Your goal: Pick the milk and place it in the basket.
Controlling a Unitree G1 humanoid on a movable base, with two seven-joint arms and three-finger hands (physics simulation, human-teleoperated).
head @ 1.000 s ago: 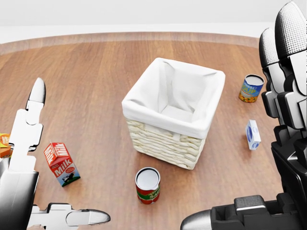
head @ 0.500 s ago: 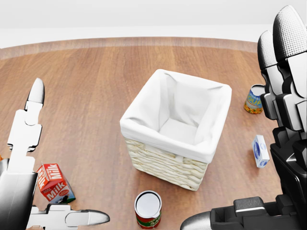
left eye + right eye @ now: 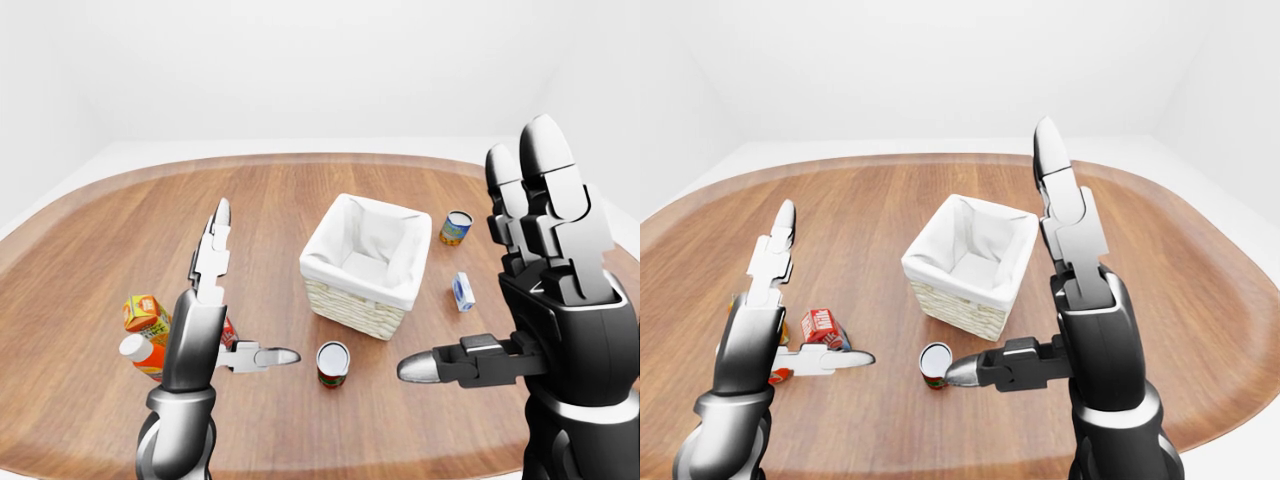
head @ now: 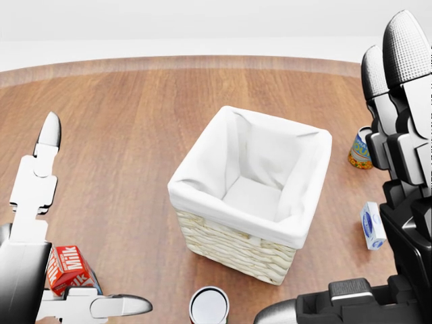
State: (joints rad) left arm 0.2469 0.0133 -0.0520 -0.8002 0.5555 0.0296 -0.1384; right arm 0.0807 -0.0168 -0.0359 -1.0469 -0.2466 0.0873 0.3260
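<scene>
The milk (image 4: pixel 67 268) is a red carton with white lettering, standing on the wooden table (image 4: pixel 135 135) at the head view's bottom left. It also shows in the right-eye view (image 3: pixel 820 327). My left hand (image 3: pixel 826 285) is open, with the fingers up and the thumb out sideways. The milk sits just right of its palm and above the thumb; I cannot tell whether they touch. The wicker basket (image 4: pixel 229 246) with a white cloth liner stands mid-table, empty. My right hand (image 3: pixel 470 250) is open and empty, raised to the right of the basket.
A red-and-green can (image 3: pixel 332 363) stands just below the basket. A yellow-and-blue can (image 3: pixel 456 228) and a small white-and-blue carton (image 3: pixel 462 292) are to the basket's right. An orange juice carton (image 3: pixel 146 314) and an orange bottle (image 3: pixel 140 352) are left of my left hand.
The whole head view has shifted: basket, cans and milk have slid down the picture and look nearer. Both hands hold the same open pose. The milk now sits partly behind my left hand.
</scene>
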